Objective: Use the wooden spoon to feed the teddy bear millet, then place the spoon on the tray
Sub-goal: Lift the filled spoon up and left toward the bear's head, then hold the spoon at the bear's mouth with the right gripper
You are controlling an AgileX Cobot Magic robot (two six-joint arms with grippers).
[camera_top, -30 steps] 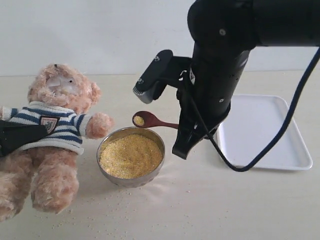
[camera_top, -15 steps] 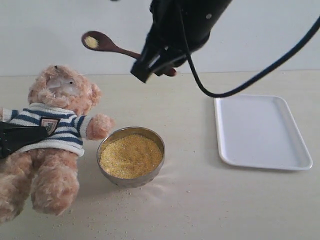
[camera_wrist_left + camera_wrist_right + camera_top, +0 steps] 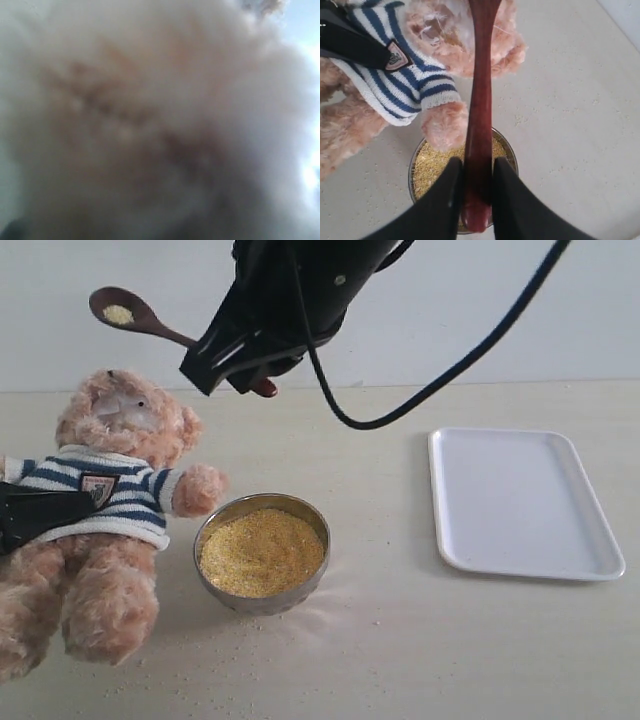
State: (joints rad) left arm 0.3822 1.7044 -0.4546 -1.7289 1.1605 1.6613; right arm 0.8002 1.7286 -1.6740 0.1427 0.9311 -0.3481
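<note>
Pale table (image 3: 420,650) holds the teddy bear (image 3: 110,530), millet (image 3: 262,552) and tray (image 3: 520,502). The right gripper (image 3: 477,165) pinches the wooden spoon (image 3: 130,315) up over the bear's head. The left gripper (image 3: 55,510) lies on the bear; its grip cannot be told.

Right arm (image 3: 300,290), high above the teddy bear (image 3: 110,500): glossy black rounded casing, one small silver screw (image 3: 341,280) on the side. A thin black cable (image 3: 440,380) hangs off it in a loop. Right fingers (image 3: 440,200) are matte black, smooth and tapered. Left finger (image 3: 40,512): a flat black bar across the bear's shirt.

Beige table (image 3: 420,650): teddy bear (image 3: 110,510), metal bowl (image 3: 265,602), white tray (image 3: 520,502)
</note>
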